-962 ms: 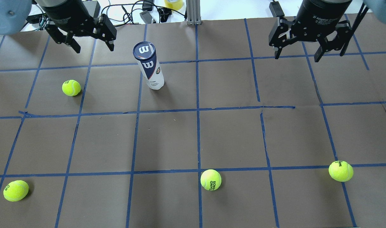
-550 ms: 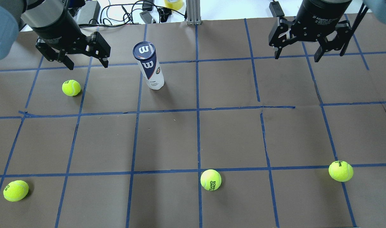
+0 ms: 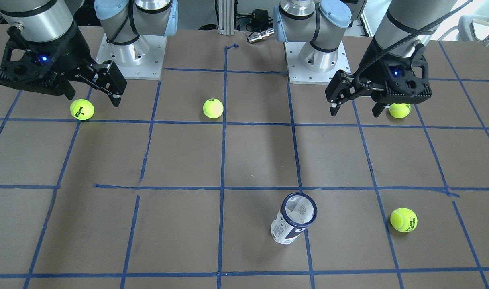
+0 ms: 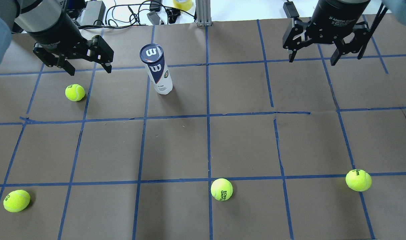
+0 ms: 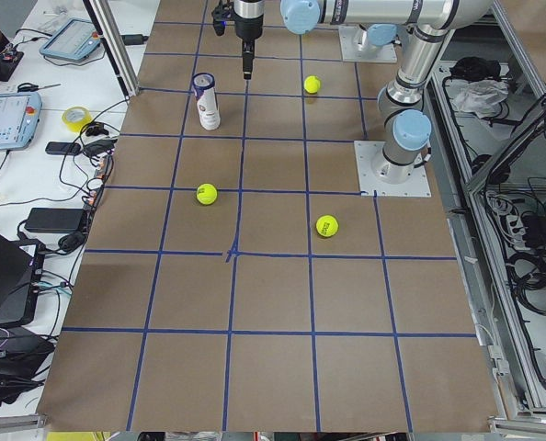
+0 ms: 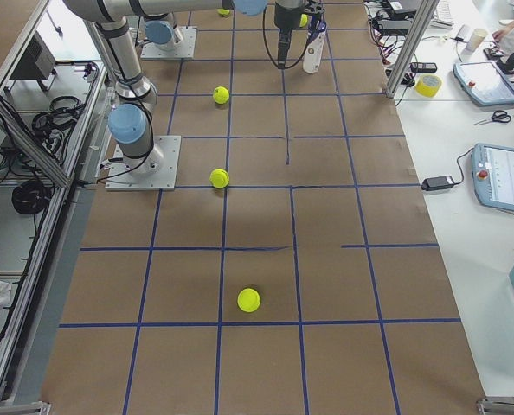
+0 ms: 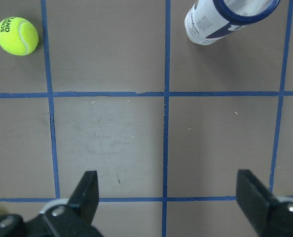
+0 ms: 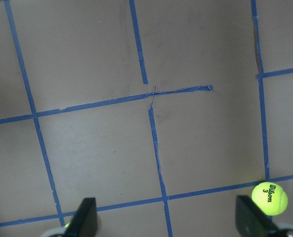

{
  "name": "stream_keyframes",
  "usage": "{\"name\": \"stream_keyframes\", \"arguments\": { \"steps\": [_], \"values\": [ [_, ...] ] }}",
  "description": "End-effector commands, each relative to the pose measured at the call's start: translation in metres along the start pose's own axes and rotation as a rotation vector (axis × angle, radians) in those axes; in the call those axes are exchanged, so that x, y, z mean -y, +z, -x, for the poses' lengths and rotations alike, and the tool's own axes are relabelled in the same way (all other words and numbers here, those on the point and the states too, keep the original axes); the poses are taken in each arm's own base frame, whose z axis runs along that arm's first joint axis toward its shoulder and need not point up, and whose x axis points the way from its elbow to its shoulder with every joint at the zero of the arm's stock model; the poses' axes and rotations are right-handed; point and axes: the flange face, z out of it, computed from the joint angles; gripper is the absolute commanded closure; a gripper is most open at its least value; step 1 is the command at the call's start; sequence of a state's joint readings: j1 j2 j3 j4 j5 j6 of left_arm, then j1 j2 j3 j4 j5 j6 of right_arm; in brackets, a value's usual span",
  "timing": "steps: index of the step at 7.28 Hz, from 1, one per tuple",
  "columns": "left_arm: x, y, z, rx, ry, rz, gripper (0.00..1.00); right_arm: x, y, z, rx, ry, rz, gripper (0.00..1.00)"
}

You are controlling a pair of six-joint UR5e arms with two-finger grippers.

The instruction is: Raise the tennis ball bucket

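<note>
tennis ball bucket [image 4: 159, 74] upright (on table [image 4: 243, 143])

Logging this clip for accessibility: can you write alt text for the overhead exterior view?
A tennis ball can stands upright and untouched on a brown table gridded with blue tape. The open left gripper hangs nearer to it, the open right gripper farther off. Four yellow balls lie scattered, none touching the can.
</note>
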State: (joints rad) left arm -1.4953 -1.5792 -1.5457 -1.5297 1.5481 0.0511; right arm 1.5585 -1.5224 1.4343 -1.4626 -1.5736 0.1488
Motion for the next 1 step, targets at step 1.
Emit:
{"name": "stream_keyframes", "arguments": {
  "steps": [1],
  "values": [
    [-0.0009, 0.0008, 0.0024, 0.003, -0.003, 0.004, 0.0, 0.0002, 0.0004, 0.0, 0.0, 0.0, 0.001, 0.0]
  ]
}}
